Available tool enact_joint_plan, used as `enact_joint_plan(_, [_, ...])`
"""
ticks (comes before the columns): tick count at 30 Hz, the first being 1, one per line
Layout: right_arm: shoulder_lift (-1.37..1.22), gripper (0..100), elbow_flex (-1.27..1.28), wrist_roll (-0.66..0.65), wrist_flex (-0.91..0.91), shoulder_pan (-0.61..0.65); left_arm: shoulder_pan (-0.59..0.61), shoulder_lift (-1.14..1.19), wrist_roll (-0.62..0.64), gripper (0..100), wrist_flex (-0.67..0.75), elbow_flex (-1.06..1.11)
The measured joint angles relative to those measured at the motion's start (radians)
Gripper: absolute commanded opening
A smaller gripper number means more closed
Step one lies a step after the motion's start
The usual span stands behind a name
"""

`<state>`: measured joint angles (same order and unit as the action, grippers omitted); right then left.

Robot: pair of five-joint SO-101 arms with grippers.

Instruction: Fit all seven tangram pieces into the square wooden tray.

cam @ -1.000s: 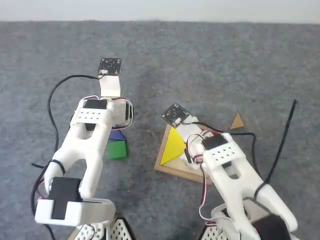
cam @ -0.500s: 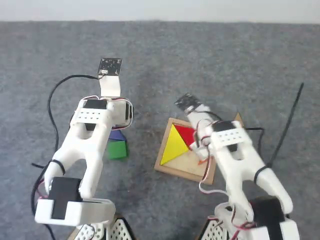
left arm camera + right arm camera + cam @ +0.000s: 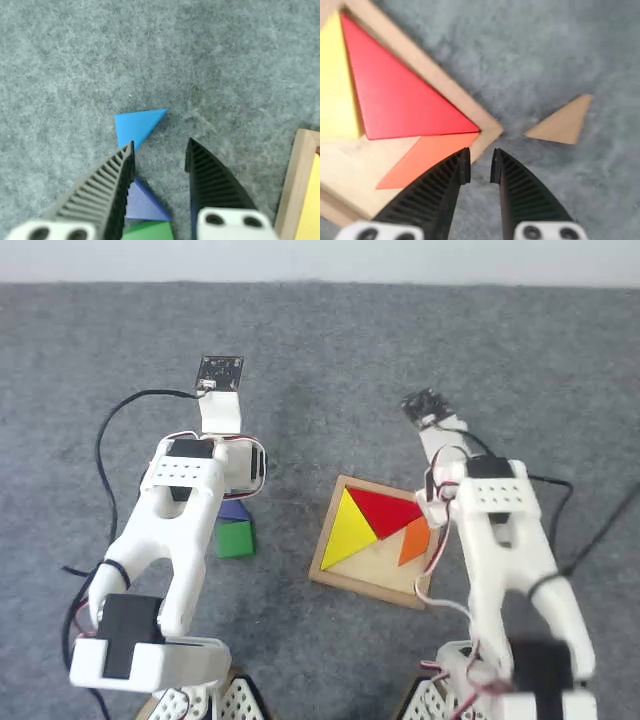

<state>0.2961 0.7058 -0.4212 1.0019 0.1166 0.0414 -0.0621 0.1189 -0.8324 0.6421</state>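
One tray (image 3: 330, 575) is holding three pieces: one yellow triangle (image 3: 350, 530), one red triangle (image 3: 390, 510) and one orange piece (image 3: 413, 540). Four more are lying outside it: one blue triangle (image 3: 137, 125), one purple piece (image 3: 142, 205), one green piece (image 3: 235, 540) and one tan triangle (image 3: 562, 125). Two arms are flanking them, the left arm (image 3: 170, 530) and the right arm (image 3: 500, 540).

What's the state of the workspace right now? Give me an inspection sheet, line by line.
Surface: grey carpet.
Job's things: wooden tray holds yellow triangle, red triangle and orange piece; blue triangle, purple piece, green piece and tan triangle lie outside it.
Clutter: nothing seen.
Grippers: left gripper open, empty, over the blue triangle; right gripper narrowly open, empty, at the tray's corner.
Cables: black cables trail beside both arms.
Surroundings: pale strip beyond the carpet.
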Motion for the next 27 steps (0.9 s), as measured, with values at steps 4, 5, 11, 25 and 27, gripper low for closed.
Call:
enact_joint_plan(4, [0.155, 10.2, 0.026, 0.038, 0.091, -0.002, 0.000, 0.000, -0.002, 16, -0.009, -0.005])
enact_joint_plan(5, [0.193, 10.2, 0.052, 0.041, 0.109, -0.005, 0.000, 0.000, -0.009, 16, -0.032, -0.020])
enact_joint_plan(11, [0.457, 10.2, 0.353, 0.044, 0.109, -0.026, 0.000, 0.000, -0.077, 16, -0.359, -0.245])
enact_joint_plan(25, [0.442, 10.2, 0.321, 0.089, 0.127, 0.124, 0.003, 0.087, -0.089, 16, -0.408, -0.310])
enact_joint_plan(27, [0.381, 10.2, 0.276, 0.101, 0.127, 0.124, 0.002, 0.109, -0.089, 16, -0.385, -0.298])
